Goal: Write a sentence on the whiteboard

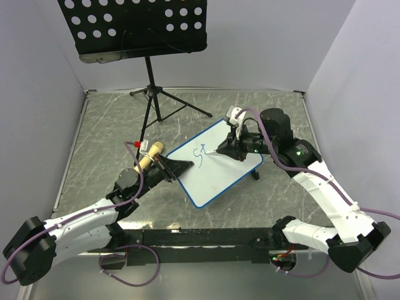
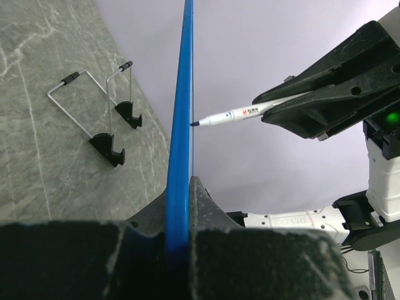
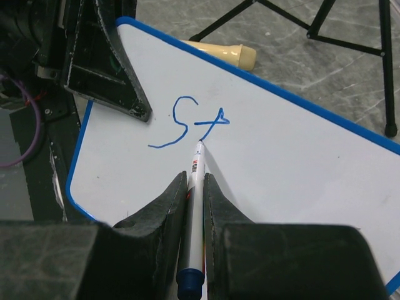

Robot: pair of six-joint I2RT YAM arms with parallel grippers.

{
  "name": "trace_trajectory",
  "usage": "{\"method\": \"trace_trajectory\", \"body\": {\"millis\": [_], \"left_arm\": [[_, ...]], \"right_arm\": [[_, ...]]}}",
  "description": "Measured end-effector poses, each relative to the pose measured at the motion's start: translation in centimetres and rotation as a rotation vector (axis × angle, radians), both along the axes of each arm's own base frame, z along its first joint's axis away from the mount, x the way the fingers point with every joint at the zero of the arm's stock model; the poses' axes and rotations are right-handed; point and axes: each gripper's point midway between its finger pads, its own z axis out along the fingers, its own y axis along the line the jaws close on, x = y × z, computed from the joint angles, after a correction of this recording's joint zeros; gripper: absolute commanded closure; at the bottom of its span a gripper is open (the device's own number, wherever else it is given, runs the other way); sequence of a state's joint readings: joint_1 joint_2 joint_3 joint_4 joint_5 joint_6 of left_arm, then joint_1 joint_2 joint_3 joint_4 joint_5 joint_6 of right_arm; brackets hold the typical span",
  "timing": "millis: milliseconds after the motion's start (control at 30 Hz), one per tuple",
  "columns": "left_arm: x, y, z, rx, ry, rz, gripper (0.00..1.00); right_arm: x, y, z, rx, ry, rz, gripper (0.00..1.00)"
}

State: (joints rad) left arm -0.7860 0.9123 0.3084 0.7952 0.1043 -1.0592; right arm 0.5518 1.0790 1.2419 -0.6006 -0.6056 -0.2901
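Note:
The whiteboard (image 1: 228,178), white with a thin blue frame, is held tilted in the air over the middle of the table. My left gripper (image 1: 177,169) is shut on its left edge; in the left wrist view the blue frame (image 2: 181,125) runs up from between the jaws of that gripper (image 2: 180,209). My right gripper (image 3: 195,181) is shut on a white marker (image 3: 197,169) with a blue end. The marker's tip touches the board (image 3: 294,175) just below blue letters "St" (image 3: 197,125), the only part of the sentence that shows. From above, the right gripper (image 1: 230,148) hovers over the board's upper right.
A black perforated music stand (image 1: 134,25) on a tripod (image 1: 156,103) stands at the back. A cream cylinder (image 1: 150,156) lies behind the left gripper. Two wire brackets with black feet (image 2: 94,119) sit on the marbled table beneath the board.

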Motion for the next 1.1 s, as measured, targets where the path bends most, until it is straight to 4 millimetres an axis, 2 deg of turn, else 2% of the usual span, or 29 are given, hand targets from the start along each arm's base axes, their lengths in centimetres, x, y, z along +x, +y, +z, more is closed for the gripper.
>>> {"method": "trace_trajectory", "body": {"millis": [300, 567, 833, 1100], "left_arm": [[0.1, 0.1, -0.3, 0.010, 0.007, 0.007, 0.99], [0.1, 0.2, 0.0, 0.003, 0.001, 0.015, 0.99], [-0.2, 0.1, 0.3, -0.006, -0.008, -0.001, 0.99], [-0.3, 0.1, 0.8, -0.019, -0.021, -0.008, 0.99]], "right_arm": [[-0.4, -0.5, -0.9, -0.025, 0.017, -0.010, 1.00], [0.3, -1.5, -0.5, -0.023, -0.001, -0.057, 1.00], [-0.5, -1.0, 0.1, 0.008, 0.007, -0.005, 1.00], [0.4, -1.1, 1.2, 0.021, -0.024, -0.035, 1.00]]}}
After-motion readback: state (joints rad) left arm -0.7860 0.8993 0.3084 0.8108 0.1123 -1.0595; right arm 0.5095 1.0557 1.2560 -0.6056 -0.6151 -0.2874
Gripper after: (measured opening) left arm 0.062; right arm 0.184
